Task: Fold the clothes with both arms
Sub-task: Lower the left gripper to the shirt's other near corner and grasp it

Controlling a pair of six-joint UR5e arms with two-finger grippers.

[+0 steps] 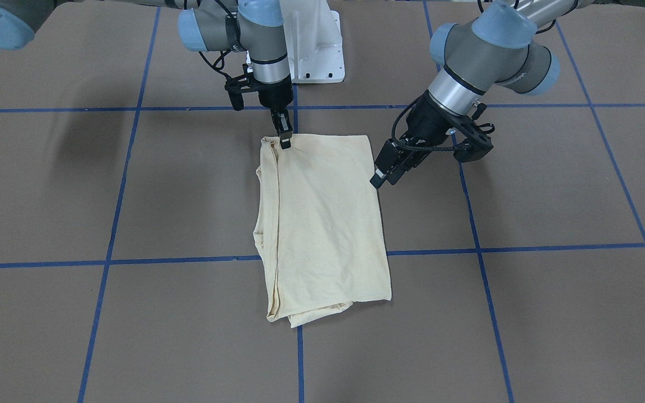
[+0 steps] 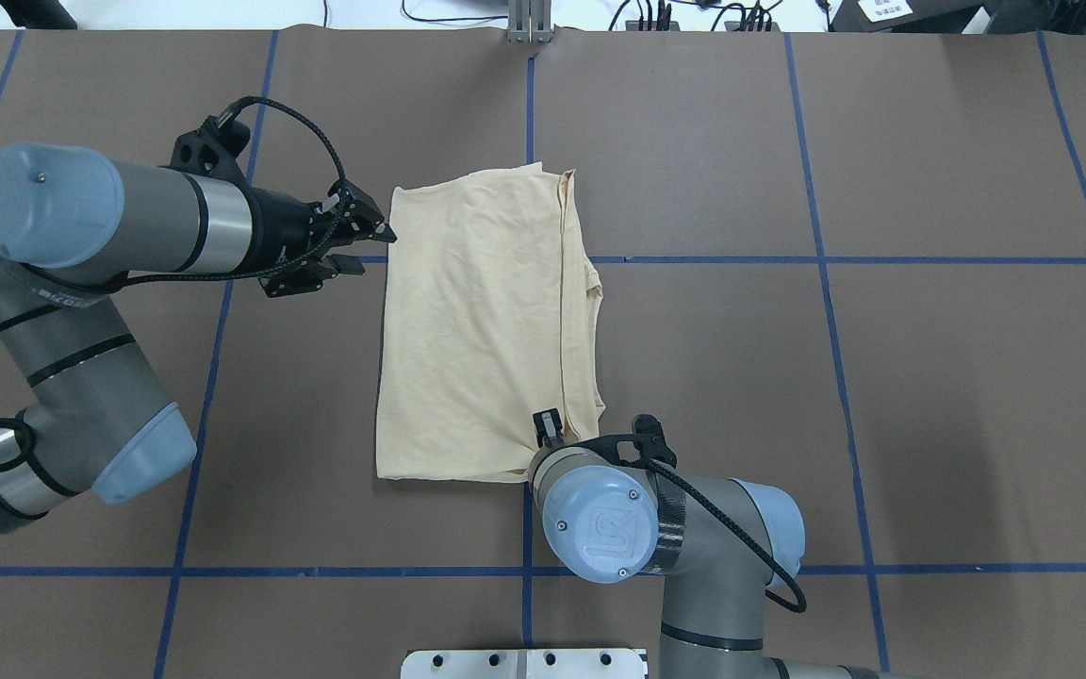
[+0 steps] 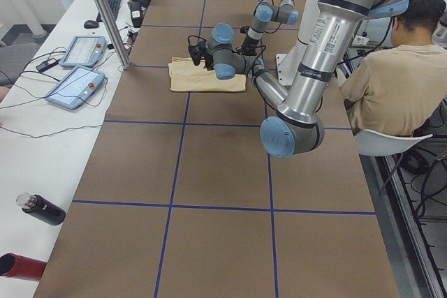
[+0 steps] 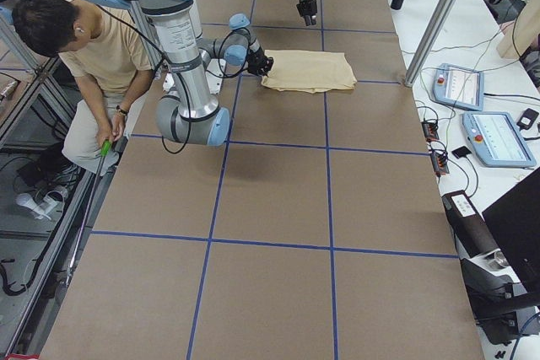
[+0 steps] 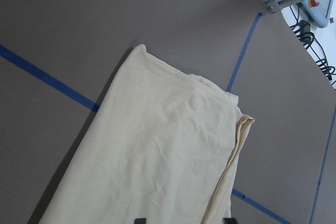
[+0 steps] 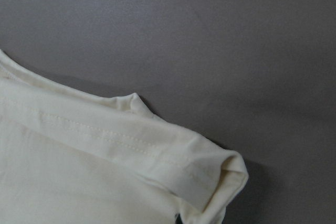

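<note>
The pale cream-yellow shirt (image 1: 322, 224) lies folded into a tall rectangle, plain side up, on the brown table; it also shows in the overhead view (image 2: 477, 330). My right gripper (image 1: 284, 141) points down at the shirt's corner nearest the robot (image 2: 548, 426) and looks shut on it. The right wrist view shows that folded hem corner (image 6: 157, 150) close up and slightly raised. My left gripper (image 2: 369, 250) is open and empty, hovering just off the shirt's left edge (image 1: 381, 180). The left wrist view shows the shirt (image 5: 168, 156) ahead of it.
The white pedestal base (image 1: 314, 45) stands at the robot's side of the table. A seated operator (image 3: 391, 82) is behind the robot. Control tablets (image 3: 77, 68) and a metal post (image 3: 105, 12) stand on the far side. Blue tape lines cross the table.
</note>
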